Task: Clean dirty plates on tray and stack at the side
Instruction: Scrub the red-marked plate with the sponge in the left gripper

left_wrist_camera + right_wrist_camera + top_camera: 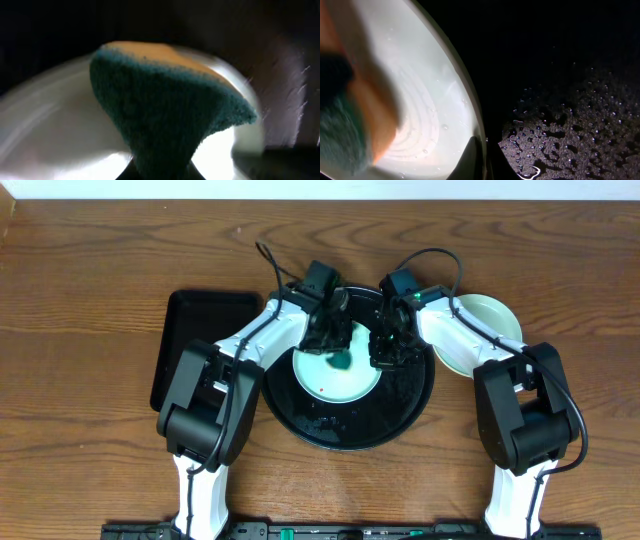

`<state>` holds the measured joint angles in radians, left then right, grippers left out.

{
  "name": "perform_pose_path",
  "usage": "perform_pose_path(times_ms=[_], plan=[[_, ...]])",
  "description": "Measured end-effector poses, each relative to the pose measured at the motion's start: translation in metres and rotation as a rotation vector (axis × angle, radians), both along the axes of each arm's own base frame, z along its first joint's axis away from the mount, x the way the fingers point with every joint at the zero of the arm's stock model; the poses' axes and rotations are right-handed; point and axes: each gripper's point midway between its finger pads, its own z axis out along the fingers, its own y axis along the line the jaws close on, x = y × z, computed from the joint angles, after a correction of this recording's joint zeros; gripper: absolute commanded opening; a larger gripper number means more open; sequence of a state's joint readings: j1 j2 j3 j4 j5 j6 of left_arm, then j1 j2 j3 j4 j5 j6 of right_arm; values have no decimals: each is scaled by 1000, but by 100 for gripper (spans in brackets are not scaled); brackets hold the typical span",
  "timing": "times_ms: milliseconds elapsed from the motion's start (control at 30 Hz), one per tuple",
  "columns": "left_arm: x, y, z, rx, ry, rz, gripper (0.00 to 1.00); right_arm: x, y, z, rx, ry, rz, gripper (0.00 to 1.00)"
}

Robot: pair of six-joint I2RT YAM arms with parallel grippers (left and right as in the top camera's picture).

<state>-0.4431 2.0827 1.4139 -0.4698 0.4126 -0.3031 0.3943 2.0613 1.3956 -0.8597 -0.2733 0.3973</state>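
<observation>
Left claw (pixel 330 340) clamping a green sponge (pixel 340 361) against a mint plate (pixel 335 385), plate lying in the round black tray (pixel 400 415) at the middle of the bench (pixel 100 280), right claw (pixel 388 352) sitting at the plate's rim, its jaws shut, pale plate (pixel 485 330) lying beside the tray toward the right edge.

Overhead is evenly lit and sharp; the left wrist view is dim, its plate (pixel 45 120) motion-blurred, glaring at six o'clock.

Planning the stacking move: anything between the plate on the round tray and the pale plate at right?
Yes: the right claw and arm lie across that path, at the mint plate's right rim. The sponge in the left claw is over it.
</observation>
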Motion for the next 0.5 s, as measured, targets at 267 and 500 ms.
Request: perform_pose_path(times_ms=[267, 500], plan=[[34, 44, -4, 302, -177, 167, 8, 1, 0, 0, 2, -4, 0, 1], [27, 57, -4, 409, -173, 285, 8, 1, 1, 0, 4, -6, 3, 1]])
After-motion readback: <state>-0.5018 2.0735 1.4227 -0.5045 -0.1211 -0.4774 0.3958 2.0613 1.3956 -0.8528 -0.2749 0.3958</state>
